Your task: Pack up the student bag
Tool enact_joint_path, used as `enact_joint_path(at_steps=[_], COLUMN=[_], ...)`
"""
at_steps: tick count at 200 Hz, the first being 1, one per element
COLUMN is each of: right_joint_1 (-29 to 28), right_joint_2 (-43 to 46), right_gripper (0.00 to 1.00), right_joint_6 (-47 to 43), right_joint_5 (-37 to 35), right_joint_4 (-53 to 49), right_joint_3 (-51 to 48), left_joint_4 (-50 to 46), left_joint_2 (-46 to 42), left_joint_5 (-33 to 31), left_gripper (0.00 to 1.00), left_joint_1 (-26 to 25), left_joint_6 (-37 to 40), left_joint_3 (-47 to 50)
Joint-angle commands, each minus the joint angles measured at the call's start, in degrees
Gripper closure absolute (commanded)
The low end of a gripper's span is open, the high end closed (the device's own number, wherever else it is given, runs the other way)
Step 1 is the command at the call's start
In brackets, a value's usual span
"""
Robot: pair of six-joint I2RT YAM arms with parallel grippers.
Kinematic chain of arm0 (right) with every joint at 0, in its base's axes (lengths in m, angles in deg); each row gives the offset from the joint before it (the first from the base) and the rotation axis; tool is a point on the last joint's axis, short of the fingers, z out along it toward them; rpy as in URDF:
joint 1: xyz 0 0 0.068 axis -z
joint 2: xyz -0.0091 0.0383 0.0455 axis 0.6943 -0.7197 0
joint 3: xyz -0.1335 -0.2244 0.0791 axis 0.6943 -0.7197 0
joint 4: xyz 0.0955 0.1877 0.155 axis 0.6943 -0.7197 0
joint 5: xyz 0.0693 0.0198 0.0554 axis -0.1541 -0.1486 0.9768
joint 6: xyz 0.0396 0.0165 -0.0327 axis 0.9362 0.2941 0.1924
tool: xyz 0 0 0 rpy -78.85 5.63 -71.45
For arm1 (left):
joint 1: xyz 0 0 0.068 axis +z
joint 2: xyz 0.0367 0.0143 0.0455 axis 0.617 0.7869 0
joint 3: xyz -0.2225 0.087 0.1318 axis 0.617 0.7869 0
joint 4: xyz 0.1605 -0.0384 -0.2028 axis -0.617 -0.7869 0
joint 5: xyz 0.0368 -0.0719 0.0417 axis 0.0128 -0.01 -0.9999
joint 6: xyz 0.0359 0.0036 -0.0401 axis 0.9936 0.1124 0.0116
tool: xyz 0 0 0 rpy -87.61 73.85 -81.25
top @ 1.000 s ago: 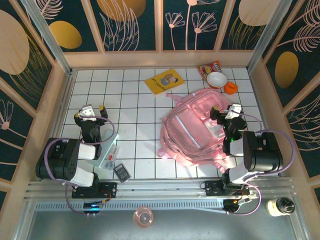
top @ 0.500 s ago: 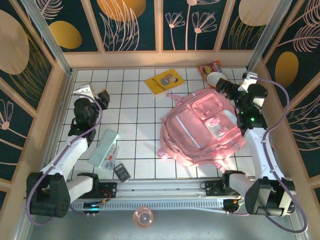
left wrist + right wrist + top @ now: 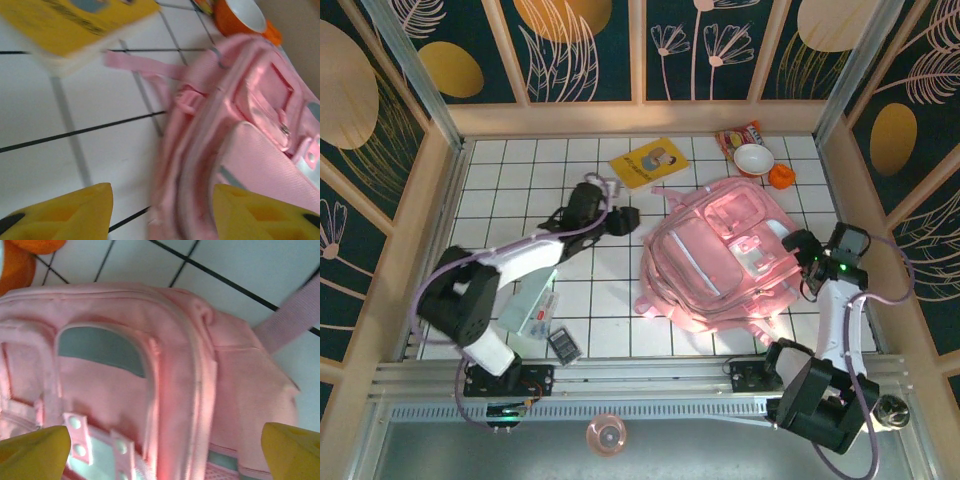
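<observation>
A: Entry one: the left gripper (image 3: pixel 623 218)?

B: Jaws about half open, nothing held. It sits low over the white tiled table (image 3: pixel 520 180), just beside the left edge of the student bag (image 3: pixel 720 255). Whether it touches cannot be told. In its wrist view the yellow fingertips (image 3: pixel 65 210) stand at the bottom corners, with the bag's edge and bare tile between them.

A: Entry two: the right gripper (image 3: pixel 798 245)?

B: Wide open and also empty. It is at the bag's right edge, pointed at the pockets. Its wrist view looks down on pink fabric, a translucent panel and a zip seam, with one strap (image 3: pixel 295 315) running off over the tiles. Contact cannot be told here either.

A: Entry three: the bag itself?

B: It lies flat on the table, right of centre, front pockets up, between the two grippers. A second pink strap (image 3: pixel 145 67) reaches from its top towards the yellow book (image 3: pixel 650 163).

A: Remaining stock?

B: The book lies behind the bag, near the far wall. In the far right corner there is a white-lined bowl (image 3: pixel 753 159), with a snack packet (image 3: pixel 738 134) behind it and a small orange object (image 3: pixel 781 176) just beside it. All three sit close to the bag's top. Well apart, by the left arm's base, are a translucent case (image 3: pixel 530 295) and a small dark flat item (image 3: pixel 564 346).
</observation>
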Motion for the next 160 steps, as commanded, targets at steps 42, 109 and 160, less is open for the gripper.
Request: enact_joint_path(at_steps=[42,109,160], right_joint_1=[0.5,-17.6,-29.5], right_joint_2=[-2.0,-7.7,-19.1], right_gripper=[0.06,0.09,0.09], right_joint_6=[0.1,7.2,9.7], right_joint_5=[4.7,8.3,3.7], right_joint_4=[7.4,24.8,34.5], right_joint_3=[-7.9,-10.6,-2.9], left_joint_4=[-4.0,-3.1,-3.0], left_joint_2=[19.5,2.8,-7.2], left_joint_5=[7.2,11.0,1.3], left_gripper=[0.59,0.69,0.69], left_joint_1=[-6.7,-7.1,-7.1], left_joint_6=[3.7,7.6,2.9], left_joint_3=[-14.0,8.1,19.5])
